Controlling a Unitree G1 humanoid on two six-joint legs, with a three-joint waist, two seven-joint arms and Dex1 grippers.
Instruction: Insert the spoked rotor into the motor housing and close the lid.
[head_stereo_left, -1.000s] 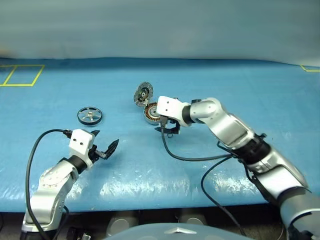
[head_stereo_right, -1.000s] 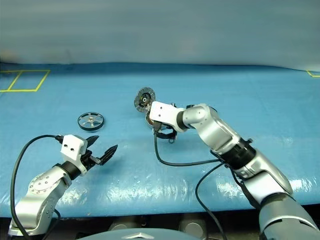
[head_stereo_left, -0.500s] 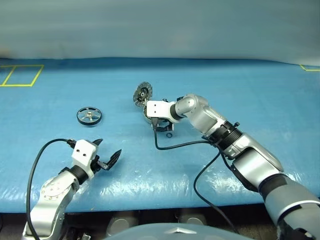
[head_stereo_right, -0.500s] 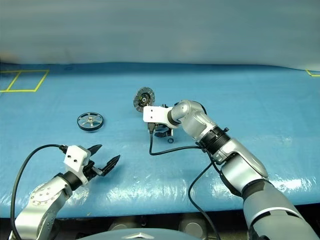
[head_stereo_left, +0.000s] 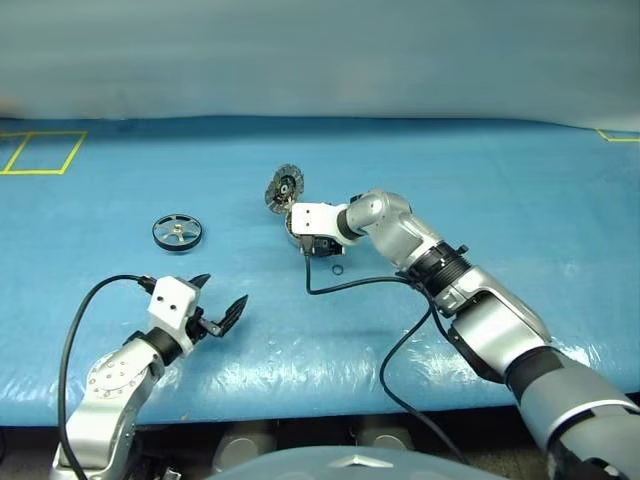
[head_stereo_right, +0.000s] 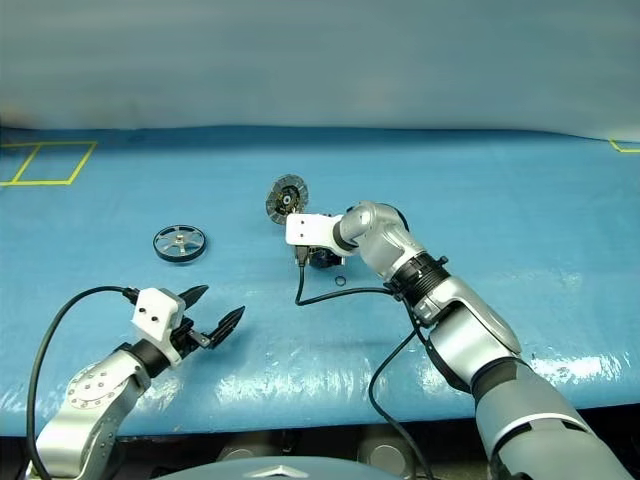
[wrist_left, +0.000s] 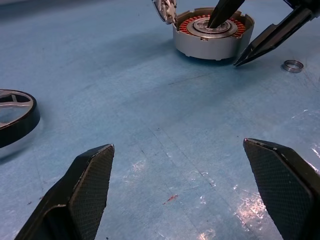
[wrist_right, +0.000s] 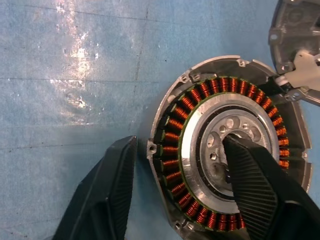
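- Right gripper (wrist_right: 175, 190): fingers apart, straddling the motor housing (wrist_left: 213, 33) wall, one finger in its centre, hiding part of the windings.
- Lid (head_stereo_left: 285, 187) upright at the housing's edge, cut off in wrist views.
- Left gripper (head_stereo_left: 218, 302) spread wide, empty.
- One spoked rotor (head_stereo_left: 178, 232), well apart; one small ring (wrist_left: 293, 65).

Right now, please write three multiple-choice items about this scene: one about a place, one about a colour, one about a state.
1. Where does the spoked rotor lie?
A. inside the motor housing
B. on the blue table cover, to the robot's left of the housing
C. in the left gripper

2. What colour are the windings in the motor housing?
A. copper
B. green
C. white

3. How is the lid?
A. shut flat on the housing
B. lying far away
C. open, standing up at the housing's edge

Answers: 1 B, it rests alone on the table cover. 2 A, the right wrist view shows a copper ring. 3 C, the windings lie uncovered.
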